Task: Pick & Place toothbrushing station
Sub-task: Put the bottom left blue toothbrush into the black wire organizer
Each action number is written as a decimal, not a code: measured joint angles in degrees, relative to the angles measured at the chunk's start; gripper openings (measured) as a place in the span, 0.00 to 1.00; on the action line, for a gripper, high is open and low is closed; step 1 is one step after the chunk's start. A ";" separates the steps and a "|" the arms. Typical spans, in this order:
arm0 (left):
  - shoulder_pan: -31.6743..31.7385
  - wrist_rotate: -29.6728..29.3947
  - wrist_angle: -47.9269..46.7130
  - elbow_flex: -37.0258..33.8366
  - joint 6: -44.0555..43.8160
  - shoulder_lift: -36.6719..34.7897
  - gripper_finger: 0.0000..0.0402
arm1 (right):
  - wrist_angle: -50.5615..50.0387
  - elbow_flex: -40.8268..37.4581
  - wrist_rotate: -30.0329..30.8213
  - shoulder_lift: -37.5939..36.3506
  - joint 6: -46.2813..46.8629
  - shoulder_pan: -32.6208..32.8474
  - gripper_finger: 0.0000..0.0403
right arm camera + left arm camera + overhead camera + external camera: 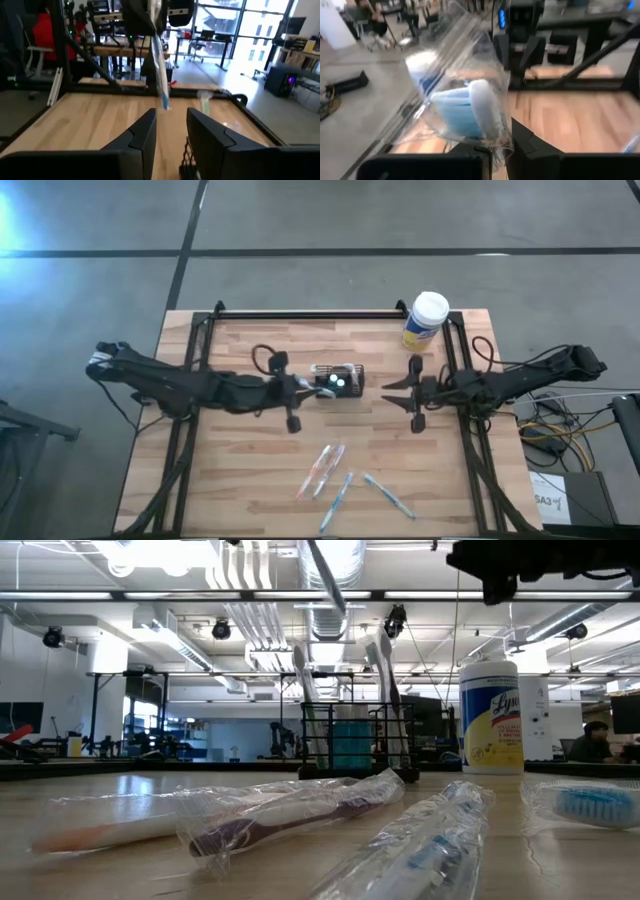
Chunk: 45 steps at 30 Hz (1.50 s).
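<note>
The toothbrushing station, a small black wire-mesh caddy (350, 370), stands on its base at the table's middle. Toothbrushes (385, 665) stand upright in it. My left gripper (308, 386) is just left of the caddy and above it, shut on a toothbrush in a clear wrapper (465, 107). My right gripper (392, 387) is open and empty just right of the caddy; its fingers (145, 135) point toward the caddy (186, 160). My left gripper pinches the wrapped toothbrush between its two fingers, on the clear wrapper right beside the blue-and-white brush head (482, 132). The toothbrush hangs below the gripper, slightly tilted and clear of the table, as the right wrist view (161, 80) shows.
Four more wrapped toothbrushes (322, 468) (337, 498) (388, 493) lie flat near the table's front edge. A yellow-and-blue canister with a white lid (425, 320) stands at the far right corner. Black frame rails (300, 313) run along the table's far edge and sides.
</note>
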 joint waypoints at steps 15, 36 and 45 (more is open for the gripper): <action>6.25 -4.96 -5.49 0.15 -5.18 7.87 0.05 | 12.89 -13.32 -0.04 0.92 0.43 0.00 0.16; 9.36 -6.89 -7.22 0.11 -8.07 17.79 0.05 | 17.22 -15.67 -0.15 0.37 -0.11 -0.02 0.15; 10.64 -6.94 -6.22 0.11 -9.68 22.09 0.06 | 17.24 -15.67 -0.15 0.42 0.28 -0.02 0.15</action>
